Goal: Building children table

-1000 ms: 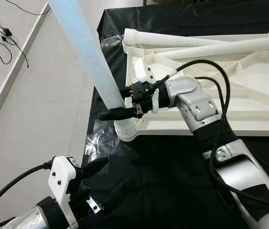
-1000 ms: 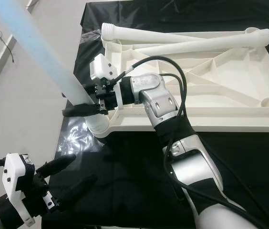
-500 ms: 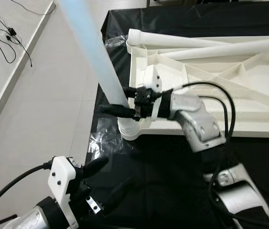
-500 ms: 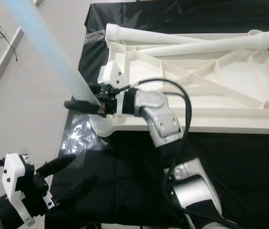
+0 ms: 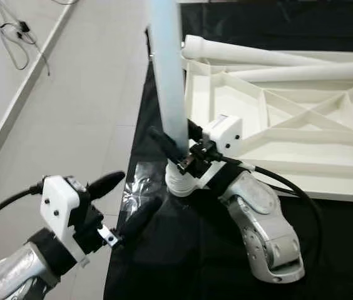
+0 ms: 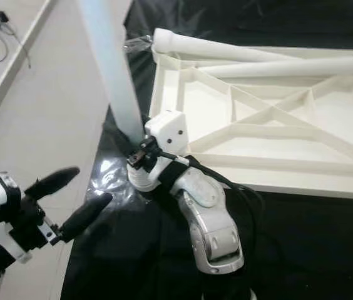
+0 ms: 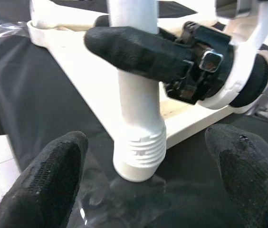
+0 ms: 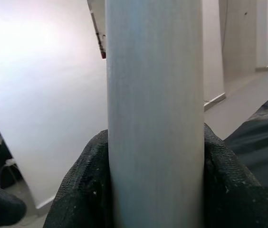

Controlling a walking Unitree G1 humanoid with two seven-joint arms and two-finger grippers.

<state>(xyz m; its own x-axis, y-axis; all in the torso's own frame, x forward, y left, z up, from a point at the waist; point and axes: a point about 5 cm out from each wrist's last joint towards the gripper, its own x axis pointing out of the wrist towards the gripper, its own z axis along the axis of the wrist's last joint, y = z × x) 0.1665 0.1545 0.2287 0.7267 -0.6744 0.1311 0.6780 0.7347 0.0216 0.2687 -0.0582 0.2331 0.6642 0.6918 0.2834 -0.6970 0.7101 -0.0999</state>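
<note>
Item: table top point(image 5: 301, 125), white plastic, lying underside up on a black cloth point(image 5: 183, 262), ribs showing. All places below are given from this top.

Leg point(image 5: 167, 75): pale tube, standing nearly upright at the top's near-left corner, its ribbed foot end seated in the corner socket point(image 5: 181, 181). Judged to be held steady so that it can be screwed or pressed home; how far it has gone in cannot be told.

Right gripper point(image 5: 178, 150): reaches in from the near side of the top, fingers point(image 8: 84, 190) clamped on the leg just above the socket, one on each side of the tube. The low grip likely gives control close to the joint.

Left gripper point(image 5: 123, 200): off the near-left corner, over the cloth's edge, fingers point(image 7: 53, 171) spread apart and holding nothing; it points towards the leg's base, near it but not touching.

Contents of the top's ribbed recesses: nothing in the triangular bays. Two more legs point(image 5: 270, 57) lie across the far edge, resting on the ribs, judged to be waiting their turn.

Beside the socket: crumpled clear plastic wrap point(image 5: 140, 178) on the cloth.

Beyond the cloth, left of the top: pale floor point(image 5: 70, 94), cables point(image 5: 14, 37) near the wall.
</note>
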